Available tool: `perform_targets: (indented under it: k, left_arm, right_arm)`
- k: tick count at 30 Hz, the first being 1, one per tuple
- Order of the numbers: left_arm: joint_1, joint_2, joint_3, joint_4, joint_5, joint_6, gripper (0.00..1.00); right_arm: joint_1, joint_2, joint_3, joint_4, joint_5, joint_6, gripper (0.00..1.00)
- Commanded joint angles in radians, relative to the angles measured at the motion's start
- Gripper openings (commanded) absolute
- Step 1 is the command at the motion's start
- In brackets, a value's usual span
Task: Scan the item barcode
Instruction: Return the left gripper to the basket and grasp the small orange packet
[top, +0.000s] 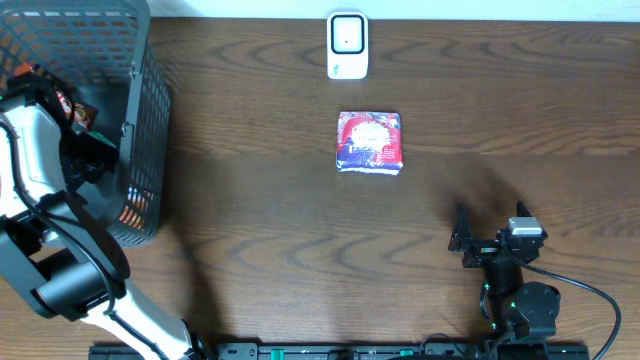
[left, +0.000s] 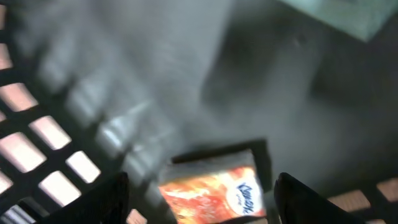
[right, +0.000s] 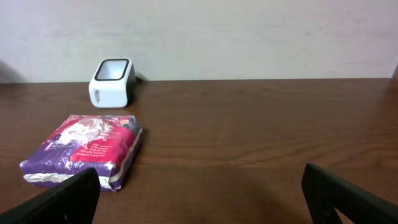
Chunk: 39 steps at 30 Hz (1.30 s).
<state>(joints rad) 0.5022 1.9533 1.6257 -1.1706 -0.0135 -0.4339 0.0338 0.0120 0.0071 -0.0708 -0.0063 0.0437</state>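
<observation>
Left arm (top: 22, 160) white with black joints, right arm (top: 525, 305) black, green lights, grey wrist camera (top: 524, 232), looping black cable (top: 598, 296), black right gripper (right: 202, 205)

place: shop-checkout mock-up | cues: barcode scanner (top: 347, 45), plastic basket (top: 146, 140), wrapped packet (top: 370, 141), wooden table (top: 260, 200)
</observation>
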Motion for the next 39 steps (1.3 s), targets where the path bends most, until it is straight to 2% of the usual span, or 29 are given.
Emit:
perform_targets:
  k: [1,9,13,18,32,35,39]
  left_arm:
    - [0.000,0.009,-0.005,-0.003,0.109,0.128,0.75]
    - [0.001,0.009,-0.018,-0.016,0.100,0.149,0.74]
    - [0.001,0.014,-0.046,-0.009,0.099,0.117,0.74]
    - [0.000,0.022,-0.109,0.029,0.100,0.054,0.74]
    - [0.001,0.022,-0.256,0.168,0.100,0.055,0.73]
    - [0.001,0.022,-0.272,0.183,0.100,0.055,0.55]
    - [0.001,0.022,-0.282,0.190,0.100,0.055,0.13]
  right_arm:
    - [-0.013,-0.005,-0.002,-0.005,0.004,-0.008,0.99]
    - [-0.013,-0.005,-0.002,-0.005,0.004,-0.008,0.99]
    - [-0.013,-0.005,-0.002,-0.005,0.004,-0.008,0.99]
    - [-0.013,-0.005,-0.002,-0.005,0.004,-0.008,0.99]
    - [-0.013,-0.005,-0.002,-0.005,0.004,-0.008,0.99]
    - [-0.013,-0.005,-0.002,-0.005,0.004,-0.008,0.99]
    - [-0.013,-0.005,-0.002,-0.005,0.004,-0.008,0.99]
